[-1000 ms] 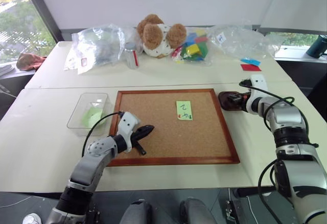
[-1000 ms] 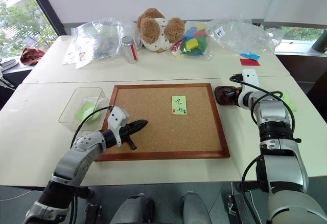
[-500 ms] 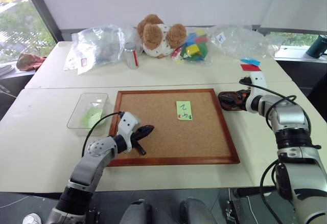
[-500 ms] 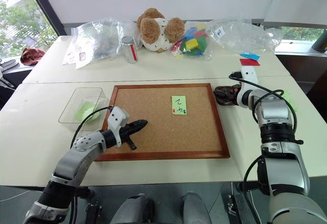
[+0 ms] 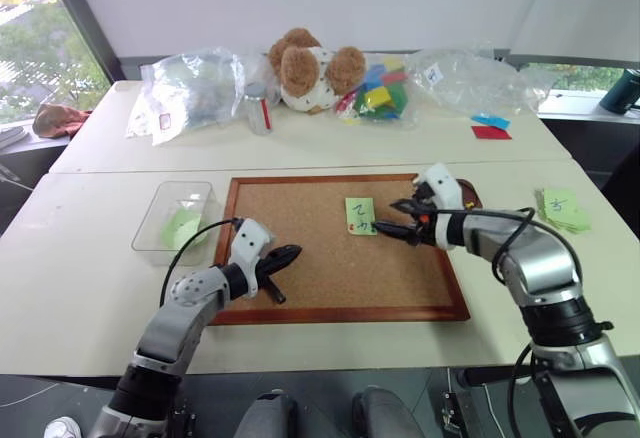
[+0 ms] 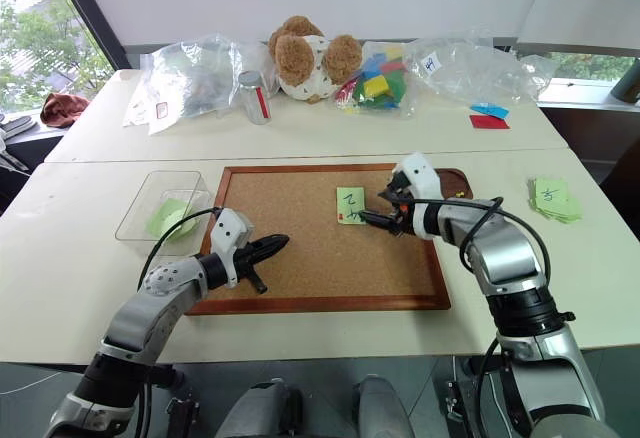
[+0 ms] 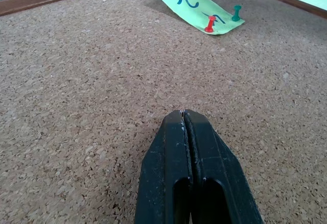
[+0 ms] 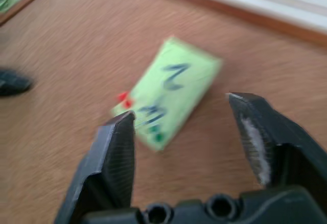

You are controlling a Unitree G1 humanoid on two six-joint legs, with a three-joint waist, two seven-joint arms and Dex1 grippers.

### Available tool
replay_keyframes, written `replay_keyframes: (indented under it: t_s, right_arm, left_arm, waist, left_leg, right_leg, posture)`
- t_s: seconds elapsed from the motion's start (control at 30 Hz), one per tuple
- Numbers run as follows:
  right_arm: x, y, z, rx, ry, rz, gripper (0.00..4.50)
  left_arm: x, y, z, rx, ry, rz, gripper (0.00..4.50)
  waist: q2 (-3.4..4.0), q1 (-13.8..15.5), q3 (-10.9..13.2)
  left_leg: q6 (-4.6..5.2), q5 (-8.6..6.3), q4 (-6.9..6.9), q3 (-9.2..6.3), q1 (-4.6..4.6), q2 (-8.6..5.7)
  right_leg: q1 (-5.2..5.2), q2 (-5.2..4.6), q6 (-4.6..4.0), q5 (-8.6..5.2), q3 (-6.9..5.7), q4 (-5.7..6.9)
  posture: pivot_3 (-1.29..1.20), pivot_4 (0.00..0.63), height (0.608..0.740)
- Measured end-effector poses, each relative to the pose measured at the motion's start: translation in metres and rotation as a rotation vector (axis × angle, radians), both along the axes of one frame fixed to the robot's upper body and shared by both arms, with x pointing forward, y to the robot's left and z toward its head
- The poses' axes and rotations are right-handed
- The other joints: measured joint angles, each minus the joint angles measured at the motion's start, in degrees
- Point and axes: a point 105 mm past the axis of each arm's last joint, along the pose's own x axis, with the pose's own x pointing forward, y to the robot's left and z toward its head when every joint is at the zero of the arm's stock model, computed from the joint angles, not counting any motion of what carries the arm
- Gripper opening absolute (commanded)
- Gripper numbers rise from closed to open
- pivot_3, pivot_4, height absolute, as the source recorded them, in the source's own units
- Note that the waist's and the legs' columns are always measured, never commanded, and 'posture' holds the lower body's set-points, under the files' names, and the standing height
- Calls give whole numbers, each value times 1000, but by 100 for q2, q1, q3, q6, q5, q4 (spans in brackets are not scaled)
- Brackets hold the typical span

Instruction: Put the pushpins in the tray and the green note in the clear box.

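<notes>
The green note (image 5: 360, 215) lies on the cork board (image 5: 320, 278), held by a red pushpin (image 7: 210, 24) and a green pushpin (image 7: 236, 13) at its near edge. My right gripper (image 5: 392, 216) hovers open just right of the note, and the note sits between its fingers in the right wrist view. Behind that hand, the brown tray (image 6: 455, 173) peeks out at the board's right edge. The clear box (image 5: 180, 216) stands left of the board with pale green paper inside. My left gripper (image 5: 283, 255) is shut and empty over the board's left part.
A stack of green notes (image 5: 562, 208) lies on the table at the right. Crinkled plastic bags (image 5: 195, 93), a can (image 5: 262, 110), a teddy bear (image 5: 312, 68) and coloured blocks (image 5: 378, 93) line the back of the table.
My right arm swung left from the tray to the note on the cork board, uncovering the green stack. The left arm stayed still.
</notes>
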Motion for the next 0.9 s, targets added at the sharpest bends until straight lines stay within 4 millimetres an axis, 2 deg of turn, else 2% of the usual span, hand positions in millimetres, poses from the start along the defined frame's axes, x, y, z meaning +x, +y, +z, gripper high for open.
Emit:
replay_keyframes:
  t_s: [0.33, 0.43, 0.57, 0.6, 0.9]
  right_arm:
    - [-1, 8, -15, -10, 14, 12, 3197]
    - [1, 10, -17, 0, 20, 11, 2340]
    - [4, 11, -18, 1, 17, 6, 399]
    - [5, 10, -17, 0, 15, -1, 44]
    - [5, 8, -14, 17, 32, -13, 44]
  left_arm:
    - [-1, 0, 0, 6, 6, -1, 0]
    - [-2, 1, 0, 8, 7, 0, 0]
    - [-2, 1, 0, 9, 6, 0, 0]
    - [-3, 1, 0, 9, 6, 0, 0]
    - [-4, 2, 0, 11, 6, 1, 0]
  waist:
    - [0, -1, 0]
    - [0, -8, 0]
    - [0, -1, 0]
    - [0, -1, 0]
    - [0, -1, 0]
  left_leg:
    - [0, 0, 0, 0, 0, 0]
    - [0, 0, 0, 0, 0, 0]
    - [0, 0, 0, 0, 0, 0]
    - [0, 0, 0, 0, 0, 0]
    - [0, 0, -2, 0, 0, 0]
  right_leg:
    - [0, 0, 0, 0, 0, 0]
    - [0, 1, 0, 0, 0, 0]
    - [0, 1, 0, 0, 0, 0]
    - [0, 1, 0, 0, 0, 0]
    - [-1, 1, 0, 0, 0, 0]
  posture:
    - [0, 150, 740]
    - [0, 150, 740]
    - [0, 150, 740]
    - [0, 150, 740]
    - [0, 150, 740]
